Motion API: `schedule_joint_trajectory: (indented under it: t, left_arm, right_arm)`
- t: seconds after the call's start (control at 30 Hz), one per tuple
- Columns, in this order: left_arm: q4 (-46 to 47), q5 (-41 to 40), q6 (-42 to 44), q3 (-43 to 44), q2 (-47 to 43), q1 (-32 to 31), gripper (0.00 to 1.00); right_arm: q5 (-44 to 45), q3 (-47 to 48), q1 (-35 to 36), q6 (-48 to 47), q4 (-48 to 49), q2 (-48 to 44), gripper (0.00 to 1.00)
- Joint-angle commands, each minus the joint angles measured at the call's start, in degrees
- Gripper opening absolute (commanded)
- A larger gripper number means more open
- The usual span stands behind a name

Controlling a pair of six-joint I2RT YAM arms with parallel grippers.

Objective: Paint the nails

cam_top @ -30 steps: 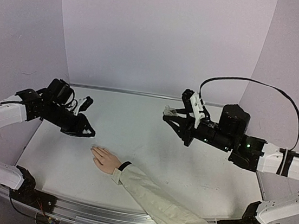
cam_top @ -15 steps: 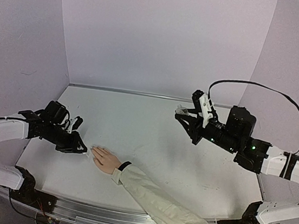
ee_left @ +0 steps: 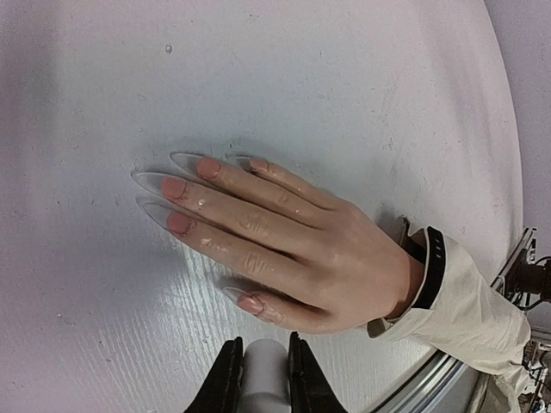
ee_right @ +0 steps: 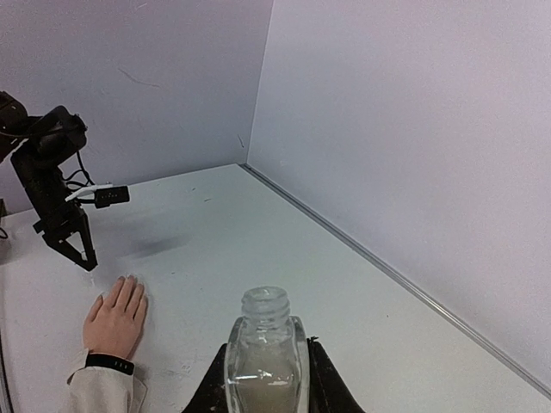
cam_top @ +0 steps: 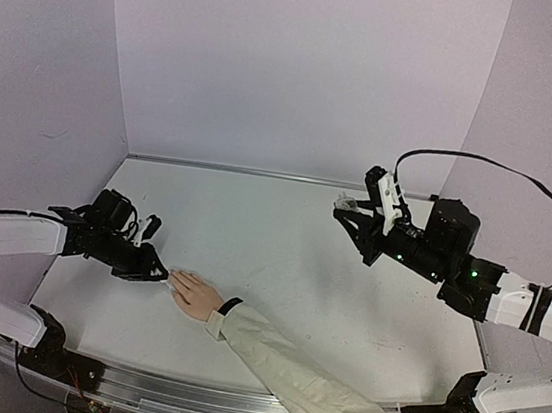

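Now, the nails point(ee_left: 175, 188) tip a hand point(cam_top: 196, 297) lying flat on the counter point(cam_top: 280, 257), its fingers running long from 3 toward 9 o'clock in the top view. My left end effector point(cam_top: 159, 275), pinching a pale cylinder point(ee_left: 263, 370), sits just at 9 o'clock of those fingertips. It is far nearer than my right end effector point(cam_top: 348, 213), well apart at 2 o'clock and clamped on an open bottle point(ee_right: 263, 344).

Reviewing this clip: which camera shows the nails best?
The left wrist view: the nails are seen close up, long and pale-tipped, each one distinct. In the top external view the hand is small and its nails cannot be made out. The right wrist view shows the hand far off, nails indistinct.
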Motion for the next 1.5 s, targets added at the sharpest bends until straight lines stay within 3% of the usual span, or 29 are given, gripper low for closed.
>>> schedule_joint_trajectory:
  t: [0.0, 1.47]
  left_arm:
    - [3.4, -0.6, 1.5, 0.5, 0.9, 0.3, 0.00]
    - [5.6, 2.6, 4.1, 1.1, 6.4, 0.5, 0.00]
  right_arm:
    - [-0.8, 0.5, -0.5, 0.1, 3.5, -1.7, 0.00]
    - [-2.2, 0.1, -1.2, 0.8, 3.8, 0.1, 0.00]
